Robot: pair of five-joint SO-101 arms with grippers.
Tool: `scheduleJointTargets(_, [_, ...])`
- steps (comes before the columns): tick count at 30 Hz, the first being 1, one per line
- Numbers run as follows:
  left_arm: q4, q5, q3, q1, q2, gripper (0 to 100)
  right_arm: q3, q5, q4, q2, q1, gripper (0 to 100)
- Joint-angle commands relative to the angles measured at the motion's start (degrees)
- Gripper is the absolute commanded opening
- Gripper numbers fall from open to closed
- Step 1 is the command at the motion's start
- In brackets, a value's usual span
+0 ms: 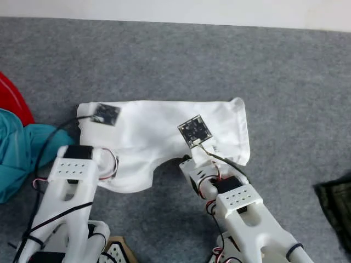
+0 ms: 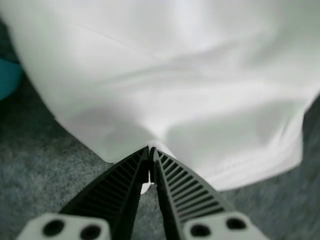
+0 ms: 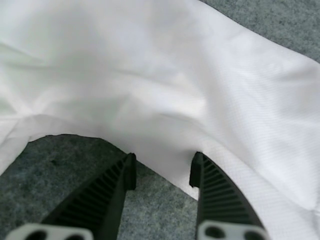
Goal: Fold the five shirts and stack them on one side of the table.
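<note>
A white shirt [image 1: 164, 134] lies spread on the grey table, partly folded, with a curved near edge. My left gripper [image 2: 151, 151] is shut on the white shirt [image 2: 170, 85], pinching its near edge at the left side. My right gripper [image 3: 162, 167] stands open just above the near edge of the white shirt [image 3: 150, 85], one finger on each side of a point of cloth. In the high view both arms hang over the shirt, the left arm [image 1: 82, 164] at its left end and the right arm [image 1: 219, 181] near its middle.
A teal shirt [image 1: 19, 150] and a red one [image 1: 11, 98] lie bunched at the table's left edge. A dark patterned garment [image 1: 337, 205] sits at the right edge. Grey table [image 1: 175, 60] stretches beyond the white shirt.
</note>
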Motion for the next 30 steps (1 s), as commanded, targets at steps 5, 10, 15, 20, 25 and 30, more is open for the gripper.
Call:
scheduleJointTargets(5, [-5.9, 15.2, -4.8, -5.8, -0.2, 1, -0.4, 0.4, -1.1, -0.9, 0.5, 18.0])
scheduleJointTargets(10, [-5.9, 15.3, -6.7, -5.8, -0.2, 1, -0.4, 0.4, -1.2, -0.8, 0.4, 18.0])
scheduleJointTargets(15, [-6.0, 21.8, -11.0, -5.8, -0.2, 1, 2.2, 0.6, -5.3, -0.8, 0.3, 18.0])
scheduleJointTargets(20, [-9.5, 22.6, -12.6, -2.9, 0.2, 1, 2.5, 0.6, -5.6, -0.8, 0.3, 18.0])
scheduleJointTargets(25, [-13.6, 22.6, -12.6, -0.1, 0.4, 1, 2.5, 0.5, -5.7, -0.8, 0.3, 18.0])
scheduleJointTargets(30, [-18.4, 22.6, -13.8, -0.4, 7.0, 1, 2.7, 0.4, -5.7, -0.8, 0.3, 18.0])
